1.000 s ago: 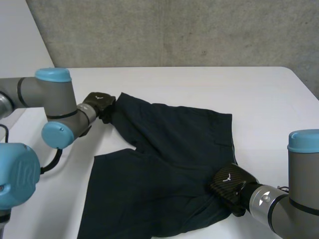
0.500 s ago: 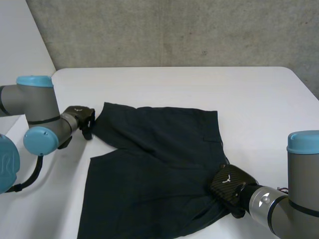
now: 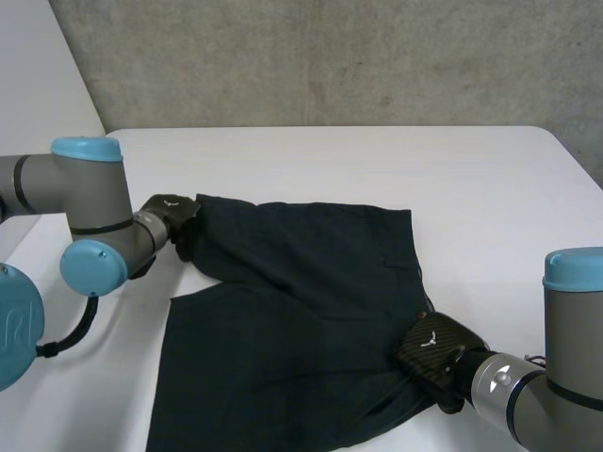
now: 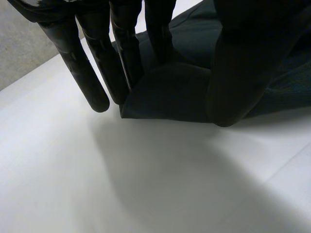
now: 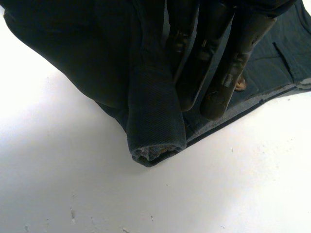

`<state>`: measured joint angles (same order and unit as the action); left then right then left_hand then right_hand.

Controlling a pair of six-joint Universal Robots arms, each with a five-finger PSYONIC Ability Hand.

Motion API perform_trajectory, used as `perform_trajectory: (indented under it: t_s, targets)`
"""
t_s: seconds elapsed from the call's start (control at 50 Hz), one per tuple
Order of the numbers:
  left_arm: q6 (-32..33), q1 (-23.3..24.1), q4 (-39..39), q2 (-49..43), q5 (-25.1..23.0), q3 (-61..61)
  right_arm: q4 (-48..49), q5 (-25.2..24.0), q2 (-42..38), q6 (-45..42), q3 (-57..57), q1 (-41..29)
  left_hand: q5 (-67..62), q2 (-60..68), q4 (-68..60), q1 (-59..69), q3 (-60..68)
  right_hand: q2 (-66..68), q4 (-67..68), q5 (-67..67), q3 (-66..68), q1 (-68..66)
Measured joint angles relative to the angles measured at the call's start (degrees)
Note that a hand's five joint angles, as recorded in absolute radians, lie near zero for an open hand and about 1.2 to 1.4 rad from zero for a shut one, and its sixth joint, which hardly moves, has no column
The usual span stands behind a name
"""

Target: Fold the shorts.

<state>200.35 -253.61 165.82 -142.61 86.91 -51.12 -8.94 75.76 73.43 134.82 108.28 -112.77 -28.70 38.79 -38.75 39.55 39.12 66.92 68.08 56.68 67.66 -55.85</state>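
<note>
Only the right hand grips the dark navy fabric shorts [image 3: 301,311], spread mid white table [image 3: 377,160]. At the cloth's 10 o'clock leg corner, the left hand [image 3: 170,212] has straight fingers [image 4: 87,63] on one side and the thumb on the other, the hem [image 4: 170,92] loose between them. At the 4 o'clock waistband corner, the right hand [image 3: 431,348] has its fingers [image 5: 218,73] pinching a bunched roll of edge fabric [image 5: 155,121], just above the tabletop.

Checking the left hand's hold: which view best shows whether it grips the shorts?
Left wrist view: the left hand has a corner of the shorts loose between open fingers and thumb. The head view shows the hand's back at that corner; the right wrist view, another edge.
</note>
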Motion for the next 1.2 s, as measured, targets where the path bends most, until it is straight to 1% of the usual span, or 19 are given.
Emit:
perform_trajectory:
  t_s: [0.14,0.16,0.18,0.2,0.22,0.26,0.32,0.44,0.56,0.66,0.76,0.78,0.8,0.84,0.88,0.9,0.92,1.04,1.2]
  targets:
    - [0.36,0.16,0.03,-0.63,0.50,0.98,-0.03,0.00,0.00,0.00,0.08,0.01,-0.81,0.86,-0.66,0.45,0.63,0.00,0.00,0.00,0.00,0.00]
    - [0.41,0.15,0.04,-0.69,0.55,1.07,-0.03,0.00,-0.01,-0.01,0.11,0.00,-3.53,4.34,-3.43,3.64,3.20,0.00,0.00,0.00,0.00,0.00]
    - [0.45,0.13,0.03,-0.73,0.58,1.13,-0.03,0.00,-0.02,-0.02,0.14,0.01,-11.69,11.95,-11.93,12.83,11.58,0.00,0.00,0.00,0.00,0.00]
    - [0.46,0.11,0.05,-0.75,0.60,1.17,-0.03,0.00,-0.02,-0.03,0.15,0.01,-12.62,13.91,-12.95,13.90,12.55,0.00,0.00,0.00,0.00,0.00]
    - [0.46,0.09,0.04,-0.78,0.63,1.21,-0.03,0.00,-0.02,-0.04,0.18,0.00,-21.93,23.09,-22.50,23.80,21.62,0.00,0.00,0.00,0.00,0.00]
    - [0.37,0.06,0.04,-0.72,0.62,1.13,-0.03,0.00,-0.03,-0.06,0.22,-0.02,-26.40,27.97,-28.16,26.10,26.61,0.00,0.00,0.00,0.00,0.00]
    - [0.09,-0.11,0.00,-0.28,0.45,0.68,-0.03,0.02,-0.04,-0.07,0.26,-0.07,-26.42,29.17,-29.50,26.10,27.84,0.00,0.00,0.00,0.00,0.00]
    - [-0.26,-1.74,-0.05,1.99,0.13,-1.06,-0.03,0.07,-0.04,-0.09,0.33,-0.16,-26.42,29.20,-29.50,26.10,27.86,0.00,0.00,0.00,0.00,0.00]
    - [-0.36,-4.94,0.13,4.67,0.11,-5.15,-0.02,0.12,-0.05,-0.09,0.35,-0.19,-26.42,29.20,-29.54,26.10,28.86,0.00,0.00,0.00,0.00,0.00]
    - [-0.69,-7.15,0.66,5.24,0.24,-8.24,-0.01,0.17,-0.08,-0.09,0.35,-0.25,-26.42,29.20,-29.65,26.10,28.86,0.00,0.00,0.10,0.00,0.00]
    - [-2.49,-8.84,0.99,5.05,0.20,-10.42,-0.02,0.25,-0.08,-0.09,0.35,-0.33,-26.17,27.96,-28.19,25.50,27.54,0.00,0.00,0.10,0.00,0.00]
    - [-2.75,-8.93,0.99,5.03,0.19,-10.58,-0.03,0.25,-0.08,-0.09,0.36,-0.34,-25.86,25.93,-26.01,24.36,25.48,0.00,0.00,0.10,0.00,0.00]
    - [-3.41,-9.12,0.98,5.06,0.14,-10.96,-0.03,0.27,-0.08,-0.09,0.36,-0.36,-22.66,20.33,-20.34,18.34,19.95,0.00,0.00,0.09,0.00,0.00]
    - [-4.14,-9.20,0.93,5.17,0.05,-11.33,-0.04,0.28,-0.08,-0.09,0.36,-0.39,-14.92,13.43,-13.58,11.82,13.05,0.00,0.00,0.10,0.00,0.00]
    - [-4.69,-9.14,0.87,5.56,-0.03,-11.59,-0.04,0.29,-0.07,-0.09,0.36,-0.41,-12.55,11.33,-11.60,9.76,10.95,0.00,0.00,0.10,0.02,0.00]
    - [-4.85,-9.11,0.83,5.75,-0.04,-11.66,-0.04,0.29,-0.07,-0.09,0.36,-0.42,-6.37,6.14,-6.02,4.62,5.92,0.00,0.00,0.10,0.02,0.00]
    - [-5.01,-9.05,0.78,6.03,-0.06,-11.75,-0.04,0.28,-0.06,-0.09,0.36,-0.43,-5.08,4.75,-4.77,3.88,4.71,0.00,0.00,0.10,0.16,0.00]
    - [-5.26,-8.48,0.61,7.37,-0.42,-11.70,-0.02,0.27,-0.04,-0.09,0.39,-0.49,-2.86,2.81,-2.61,2.37,2.67,0.00,0.00,0.10,0.25,0.00]
    - [-5.34,-7.10,0.41,7.96,-2.23,-10.35,-0.02,0.26,-0.04,-0.09,0.48,-0.52,-2.78,2.81,-2.59,2.37,2.67,0.00,0.00,0.10,0.25,0.00]
